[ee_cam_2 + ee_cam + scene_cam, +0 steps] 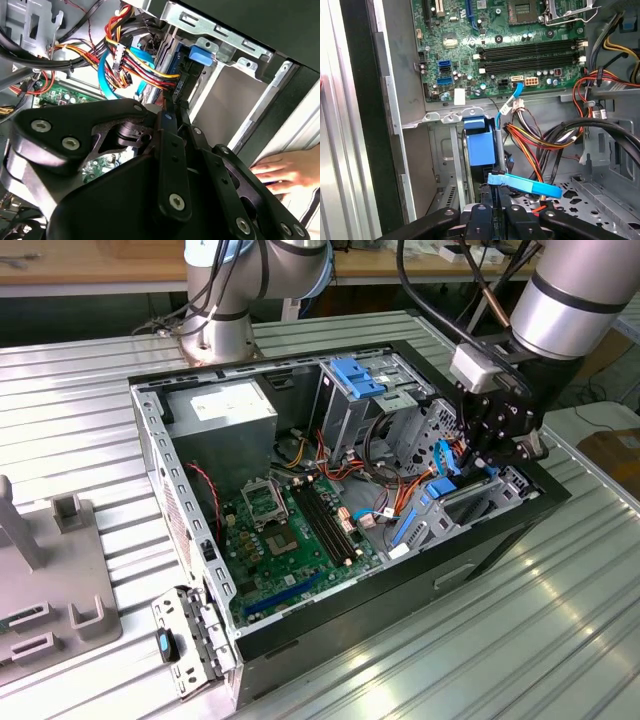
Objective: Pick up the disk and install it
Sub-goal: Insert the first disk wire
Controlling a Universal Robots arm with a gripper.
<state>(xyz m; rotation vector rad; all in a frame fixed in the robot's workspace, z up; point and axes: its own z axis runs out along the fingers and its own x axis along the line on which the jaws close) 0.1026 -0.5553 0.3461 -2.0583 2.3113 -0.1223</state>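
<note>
Disk (481,145), seen edge-on in the first wrist view as a thin metal slab with a smooth blue plastic rail frame, stands upright between the end effector's (495,200) black fingers, which are clenched on its upper edge. It is lowered into the grey sheet-metal drive bay (445,150) at the front corner of the open computer case (150,440). In the exterior view the end effector (478,462) hangs over that same corner, with the disk (445,462) showing as a blue strip just under it.

In the second wrist view the end effector's matte black linkage bars (170,150), studded with round silver bolts, take up the foreground, and the disk's blue frame (199,54) sits against the bay's bare metal wall. A person's hand (287,172) rests on the ribbed metal tabletop (520,640) just outside the case.

Beside the bay, a flat blue data cable (527,186) curls close to the fingers, next to a bundle of red, yellow and black power wires (545,140). Farther in lies the green motherboard (290,540) with long black memory slots and a square silver processor socket. Beyond it sit a boxy grey power supply (225,410) and a tall grey cage with a blue plastic top (352,390). The arm's silver base (215,335) stands behind the case.
</note>
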